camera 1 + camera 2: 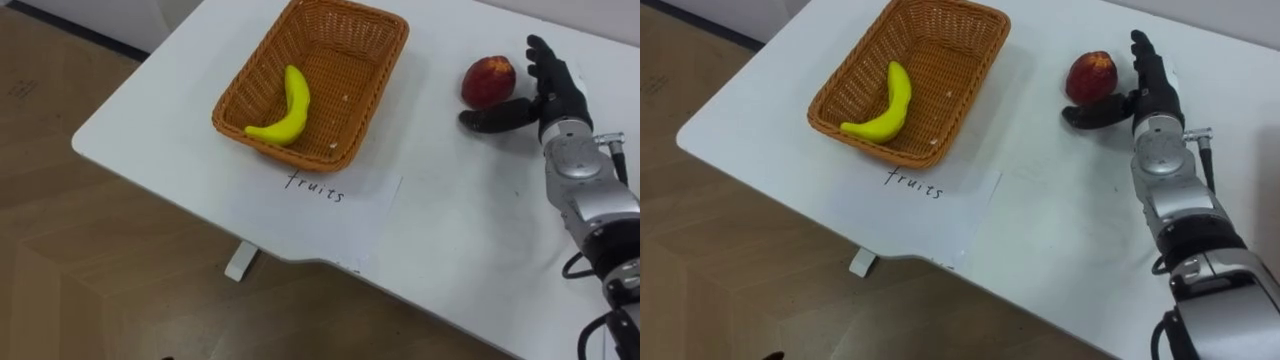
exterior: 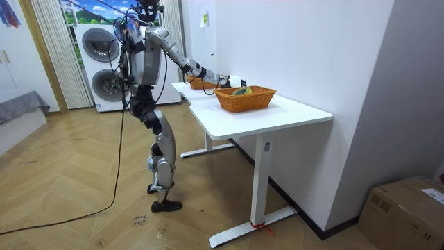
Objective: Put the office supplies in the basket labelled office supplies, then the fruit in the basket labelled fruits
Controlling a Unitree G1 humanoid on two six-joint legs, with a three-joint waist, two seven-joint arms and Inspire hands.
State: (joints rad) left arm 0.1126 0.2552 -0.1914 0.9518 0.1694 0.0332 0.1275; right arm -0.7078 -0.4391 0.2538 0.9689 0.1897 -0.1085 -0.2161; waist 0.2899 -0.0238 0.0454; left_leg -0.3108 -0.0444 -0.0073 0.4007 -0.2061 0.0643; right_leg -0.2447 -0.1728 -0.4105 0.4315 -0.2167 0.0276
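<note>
Right forearm sits closest to the lens, lying across the worktop (image 1: 440, 240) from lower right. L to R from there: a wicker basket (image 1: 350, 85) at the worktop's left w/ a yellow banana (image 1: 291, 105) inside. A paper sheet (image 1: 345, 205) w/ handwriting lies just in front of it. Then a red fruit (image 1: 488, 80), apple or peach, can't say which, on bare worktop well apart from the basket. Right hand (image 1: 553, 95) is just beside the fruit on its right. Fingers are straight & spread, thumb stretched along the fruit's near side, nothing gripped yet. Whether any finger touches the skin, can't tell.

Step, as I read it: reaching for the fruit, pre-grasp. Next move prob. needs fingers & thumb closing round it, a lift, then a carry left over the basket rim w/o knocking the banana. Round fruit could roll if nudged first.

Hard to make out: room view has a nearer basket (image 2: 246, 101) & a farther basket (image 2: 199, 85), contents too small to name. Which one holds the banana I can't tell, and office supplies can't be placed. Fruit's far side is hidden; forearm is cut off at the frame edge.
</note>
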